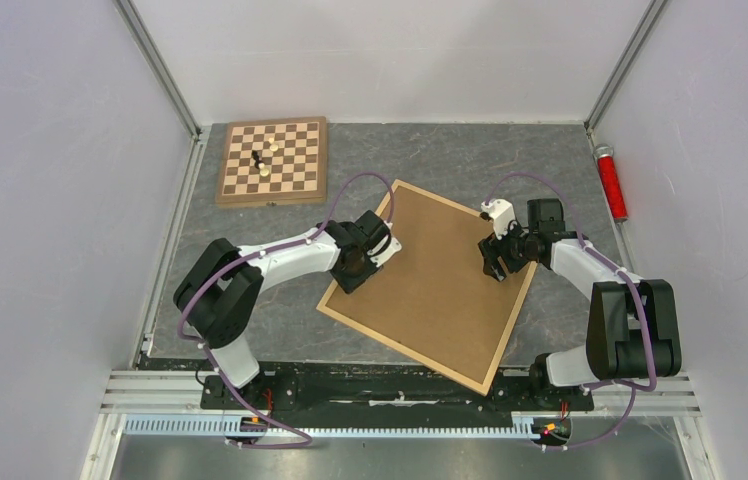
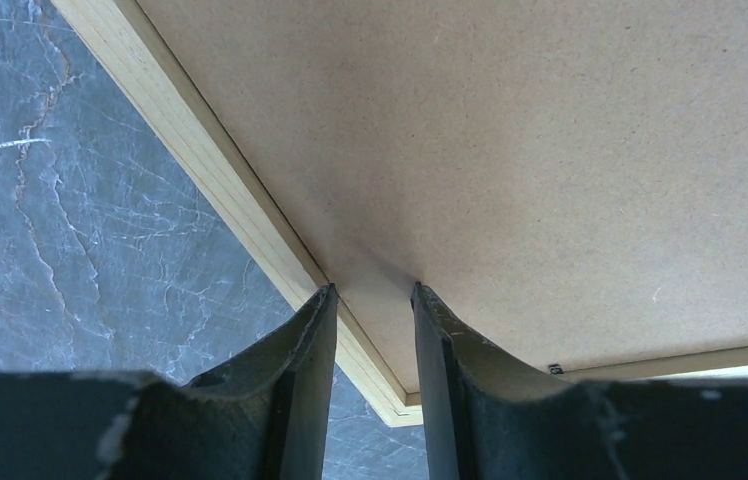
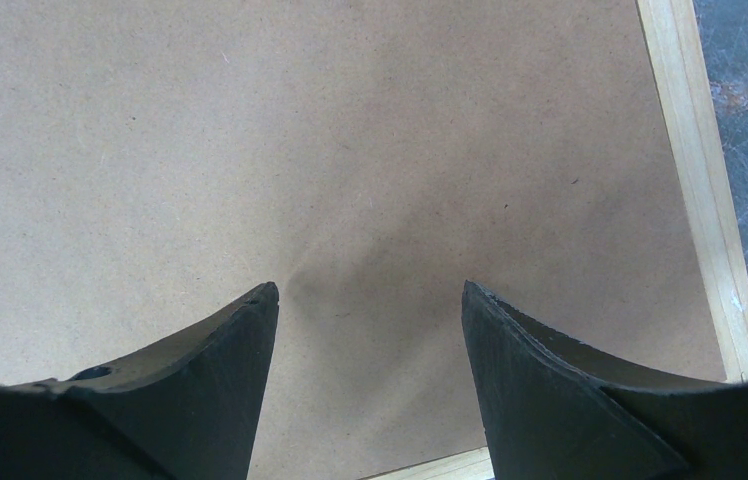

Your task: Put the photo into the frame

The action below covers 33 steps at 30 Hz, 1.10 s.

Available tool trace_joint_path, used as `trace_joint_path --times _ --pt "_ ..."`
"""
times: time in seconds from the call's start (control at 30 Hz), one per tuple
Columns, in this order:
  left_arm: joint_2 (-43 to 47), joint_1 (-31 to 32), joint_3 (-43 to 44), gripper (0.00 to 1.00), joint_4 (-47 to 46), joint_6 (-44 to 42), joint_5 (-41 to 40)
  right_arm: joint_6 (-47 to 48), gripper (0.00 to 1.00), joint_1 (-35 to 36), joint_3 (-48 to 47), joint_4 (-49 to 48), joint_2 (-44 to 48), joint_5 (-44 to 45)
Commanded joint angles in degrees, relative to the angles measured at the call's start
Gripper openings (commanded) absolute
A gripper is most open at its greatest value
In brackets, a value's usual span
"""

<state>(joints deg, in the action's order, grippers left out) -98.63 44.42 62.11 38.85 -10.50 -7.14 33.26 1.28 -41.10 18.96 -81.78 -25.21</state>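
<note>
While the frame (image 1: 509, 333) lies back side up and askew at the centre of the grey marbled worktop (image 1: 450, 150), its brown backing board (image 1: 430, 285) fills the whole opening. Left gripper (image 2: 370, 290): jaws parted narrowly, with the tips down at the frame's left rail. One finger stands over the light wood border and the other over the board. Right gripper (image 3: 370, 290): jaws wide and holding nothing, poised over the board near the right rail. A chessboard (image 1: 273, 160) carrying a few pieces sits at the far left, well apart. A red cylinder (image 1: 610, 183) lies at the far right edge.
</note>
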Motion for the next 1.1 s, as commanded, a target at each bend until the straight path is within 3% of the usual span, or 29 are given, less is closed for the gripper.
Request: trace_joint_path --times 0.0,0.3,1.07 --pt "0.87 -0.7 -0.23 0.41 -1.06 0.39 0.32 0.9 0.71 -0.04 -0.36 -0.1 0.54 -1.13" --pt "-1.04 -2.62 0.07 0.41 0.43 0.76 5.44 1.05 0.71 -0.13 -0.29 -0.04 0.65 -1.02" --pt "0.11 -2.59 -1.16 0.41 2.63 -0.24 9.76 1.06 0.71 -0.31 -0.29 0.02 0.58 -1.02"
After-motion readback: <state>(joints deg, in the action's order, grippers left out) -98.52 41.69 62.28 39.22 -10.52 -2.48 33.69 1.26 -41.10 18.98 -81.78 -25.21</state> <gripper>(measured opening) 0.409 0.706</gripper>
